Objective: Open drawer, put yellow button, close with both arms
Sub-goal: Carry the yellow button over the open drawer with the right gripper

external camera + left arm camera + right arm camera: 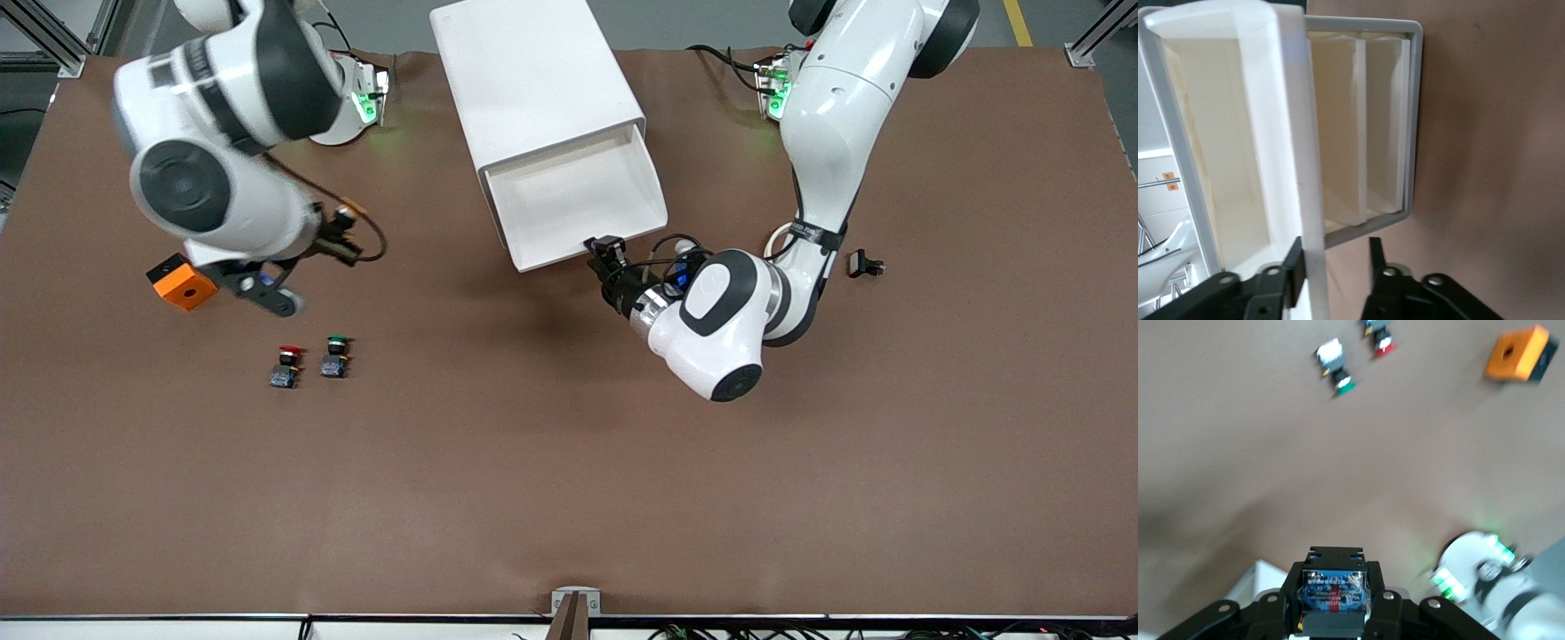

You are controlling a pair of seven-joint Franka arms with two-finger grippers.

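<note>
The white cabinet (pixel 533 71) stands at mid-table with its drawer (pixel 578 200) pulled out; the drawer's tray holds nothing. My left gripper (pixel 603 253) is at the middle of the drawer's front wall (pixel 1305 133). It is open (pixel 1336 250): one finger (pixel 1295 267) touches the wall and the other (pixel 1376 257) stands apart from it. My right gripper (pixel 342 236) hangs over the table beside the cabinet, toward the right arm's end. It is shut (pixel 1335 577) on the yellow button (pixel 1334 593), whose blue-and-black body shows between the fingers.
A red-capped button (pixel 286 364) and a green-capped button (pixel 335 356) stand side by side, nearer the front camera than the right gripper. An orange block (pixel 184 283) lies by the right arm. A small black part (pixel 865 265) lies toward the left arm's end.
</note>
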